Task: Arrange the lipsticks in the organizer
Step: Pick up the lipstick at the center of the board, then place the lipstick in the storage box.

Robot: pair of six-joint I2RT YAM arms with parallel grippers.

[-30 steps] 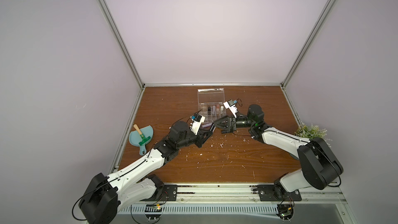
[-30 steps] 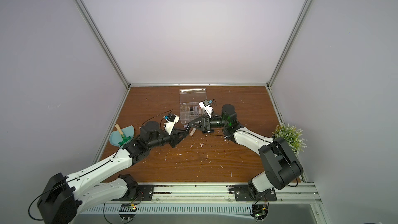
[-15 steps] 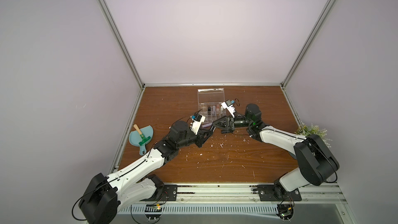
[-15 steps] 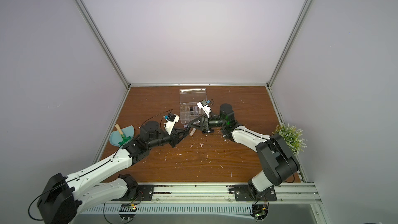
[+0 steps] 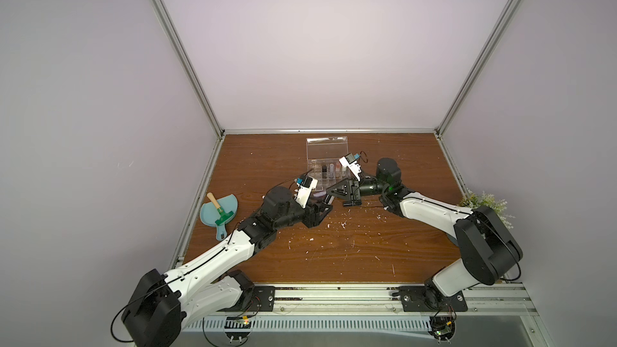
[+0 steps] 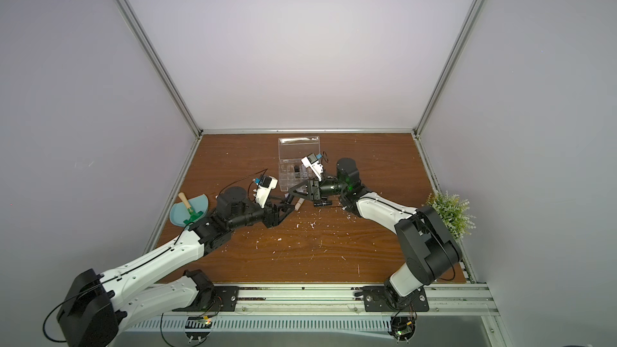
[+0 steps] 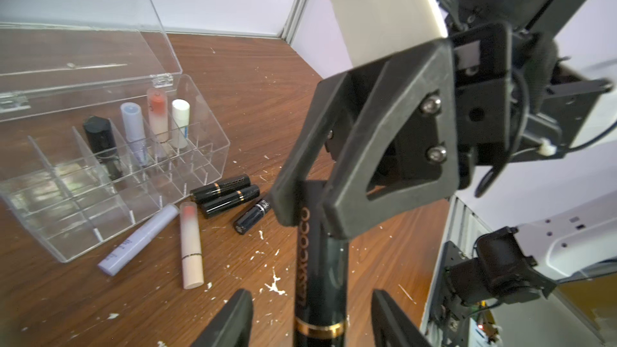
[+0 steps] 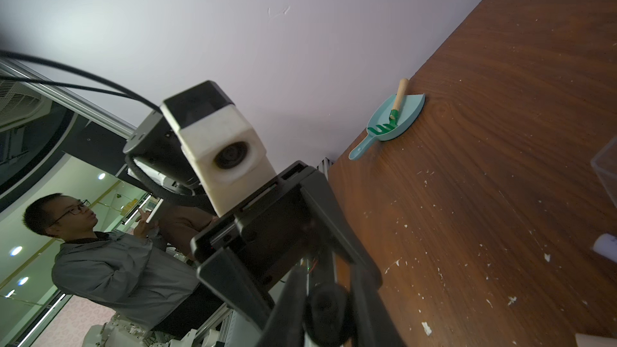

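A black lipstick (image 7: 317, 272) with a gold band hangs in the air between the two arms. My right gripper (image 7: 300, 208) is shut on its far end, and the right wrist view shows the tube's round end (image 8: 325, 308) pinched between the fingers. My left gripper (image 7: 310, 295) stands open around the near end, with a gap on each side. The clear organizer (image 5: 329, 161) has its lid up and holds black, lilac, pink and white lipsticks (image 7: 133, 128). Several more lipsticks (image 7: 190, 245) lie on the table beside it.
A teal dustpan (image 5: 218, 210) with a small rake lies at the table's left edge. At the right edge stands a small plant (image 5: 482, 203). White crumbs are scattered over the wooden table (image 5: 334, 245). Walls enclose three sides.
My right gripper has shut on the black lipstick's far end. My left gripper, which was shut on the lipstick, has opened and let go of it.
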